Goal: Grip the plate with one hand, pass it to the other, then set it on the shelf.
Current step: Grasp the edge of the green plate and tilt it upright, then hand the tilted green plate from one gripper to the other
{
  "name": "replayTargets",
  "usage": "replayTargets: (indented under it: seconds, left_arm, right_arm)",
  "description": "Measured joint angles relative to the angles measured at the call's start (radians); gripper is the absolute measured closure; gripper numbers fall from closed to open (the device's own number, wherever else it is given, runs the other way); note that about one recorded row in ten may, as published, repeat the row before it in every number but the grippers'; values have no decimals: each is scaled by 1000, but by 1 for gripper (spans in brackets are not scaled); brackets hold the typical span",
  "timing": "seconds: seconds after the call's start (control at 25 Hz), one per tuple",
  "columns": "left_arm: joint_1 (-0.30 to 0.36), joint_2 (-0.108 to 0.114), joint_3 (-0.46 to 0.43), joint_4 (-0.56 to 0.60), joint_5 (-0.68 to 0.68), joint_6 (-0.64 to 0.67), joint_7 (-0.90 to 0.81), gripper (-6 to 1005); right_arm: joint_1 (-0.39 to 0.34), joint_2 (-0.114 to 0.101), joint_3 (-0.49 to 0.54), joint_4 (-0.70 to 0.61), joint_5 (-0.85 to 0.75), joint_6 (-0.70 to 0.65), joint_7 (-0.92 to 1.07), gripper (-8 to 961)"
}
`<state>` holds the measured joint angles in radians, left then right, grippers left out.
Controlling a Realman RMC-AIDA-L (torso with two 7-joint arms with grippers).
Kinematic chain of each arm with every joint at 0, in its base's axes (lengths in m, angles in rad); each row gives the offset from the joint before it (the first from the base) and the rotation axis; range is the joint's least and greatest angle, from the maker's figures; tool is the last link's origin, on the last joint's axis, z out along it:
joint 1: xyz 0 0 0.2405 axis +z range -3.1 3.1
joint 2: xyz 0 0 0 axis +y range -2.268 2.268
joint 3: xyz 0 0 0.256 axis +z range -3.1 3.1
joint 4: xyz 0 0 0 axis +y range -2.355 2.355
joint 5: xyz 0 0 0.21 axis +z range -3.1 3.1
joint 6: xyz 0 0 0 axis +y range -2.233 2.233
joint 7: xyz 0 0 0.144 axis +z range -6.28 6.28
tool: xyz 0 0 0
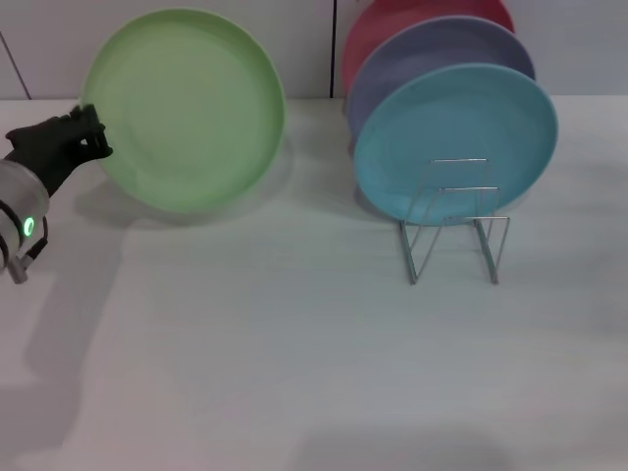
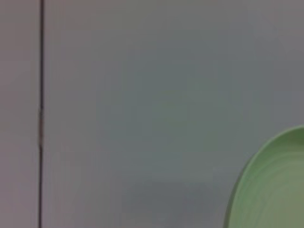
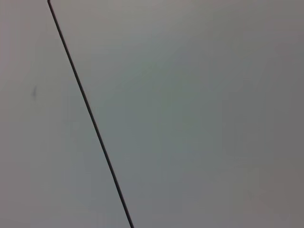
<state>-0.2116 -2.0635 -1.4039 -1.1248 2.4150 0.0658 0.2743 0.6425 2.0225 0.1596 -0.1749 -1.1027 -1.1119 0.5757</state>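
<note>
The light-green plate (image 1: 184,106) is held up on edge above the table at the back left, its face turned toward me. My left gripper (image 1: 91,132), black with a green light on its wrist, is shut on the plate's left rim. Part of the plate's rim also shows in the left wrist view (image 2: 273,190). The silver wire shelf (image 1: 454,224) stands on the table at the right. My right gripper is out of view; the right wrist view shows only a bare grey surface with a dark seam.
A light-blue plate (image 1: 456,132) stands upright in the shelf, with a lavender plate (image 1: 432,54) and a red plate (image 1: 392,25) behind it. The white table (image 1: 294,353) spreads in front. A wall lies behind.
</note>
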Motion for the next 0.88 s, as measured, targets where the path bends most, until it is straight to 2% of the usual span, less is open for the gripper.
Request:
replayTargets:
  seconds: [0.04,0.08,0.12,0.16,0.2,0.28,0.32,0.36,0.44,0.48,0.52,0.56,0.64,0.68,0.72,0.88]
  left_arm:
    - [0,0,0,0,0,0,0,973]
    - [-3,0,38,46,3,108,-3,974]
    - [-3,0,38,46,3,108,-3,974]
    - [-8,0,72,89,5,192,-5,974]
    - [-29,-2,131,190,9,387,-12,975]
    - [-50,-2,170,275,9,534,-39,975]
    - [-83,-3,217,394,11,707,-117,975]
    - [-83,-3,217,394,11,707,-117,974]
    - [-119,-2,252,513,16,859,-227,974]
    - [-119,-2,252,513,16,859,-227,974]
    - [-150,-1,268,601,28,950,-329,974]
    - [-180,-3,273,684,46,1013,-414,974]
    - [-211,-7,279,774,73,1080,-507,973]
    - [-214,-8,283,788,76,1094,-521,973]
    - [-217,-10,291,801,81,1113,-534,973]
    - [-194,-15,337,792,76,1151,-535,973]
  right_arm:
    - [-1,1,0,0,0,-2,0,257]
    - [-2,2,0,0,0,-4,0,257]
    - [-4,5,0,-1,0,-5,0,257]
    - [-4,5,0,-1,0,-5,0,257]
    - [-5,5,0,-1,0,-5,0,258]
    - [-6,7,0,-2,0,-5,0,258]
    - [-6,9,0,-2,-2,-6,-1,258]
    - [-6,9,0,-2,-2,-6,-1,258]
    - [-9,13,-4,-2,-3,-16,-3,258]
    - [-13,16,-8,-3,-3,-24,-4,258]
    - [-28,25,-36,-3,-3,-68,-6,258]
    - [-28,25,-36,-3,-3,-68,-6,258]
    - [-46,36,-75,-3,-3,-126,-7,258]
    - [-66,47,-112,-2,-3,-178,-5,258]
    - [-66,47,-112,-2,-3,-178,-5,258]
    - [-114,54,-242,36,-4,-298,0,258]
